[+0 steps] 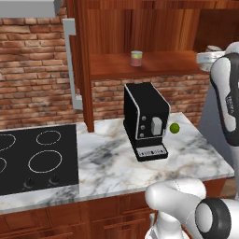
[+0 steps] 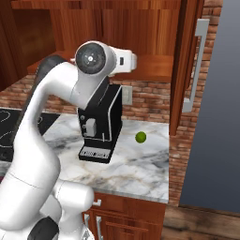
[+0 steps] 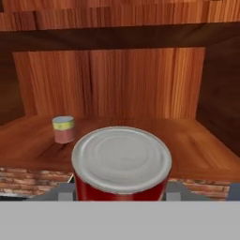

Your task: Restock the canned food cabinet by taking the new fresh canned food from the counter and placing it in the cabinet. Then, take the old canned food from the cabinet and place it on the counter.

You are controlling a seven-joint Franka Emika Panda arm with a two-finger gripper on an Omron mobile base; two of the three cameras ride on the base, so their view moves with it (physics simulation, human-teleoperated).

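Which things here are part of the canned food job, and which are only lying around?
For the job:
yellow can, on the cabinet shelf
red can, close before the tool
cabinet
counter

Lying about:
coffee machine
green ball
stovetop

New can (image 1: pixel 136 58) stands on the cabinet shelf (image 1: pixel 112 67), toward its back. Old can (image 3: pixel 121 164) sits before the shelf's front edge. On the worktop (image 1: pixel 116 163): stovetop (image 1: pixel 35 156) at left end, coffee machine (image 1: pixel 145 120) mid, ball (image 1: pixel 174 128) just right of it.
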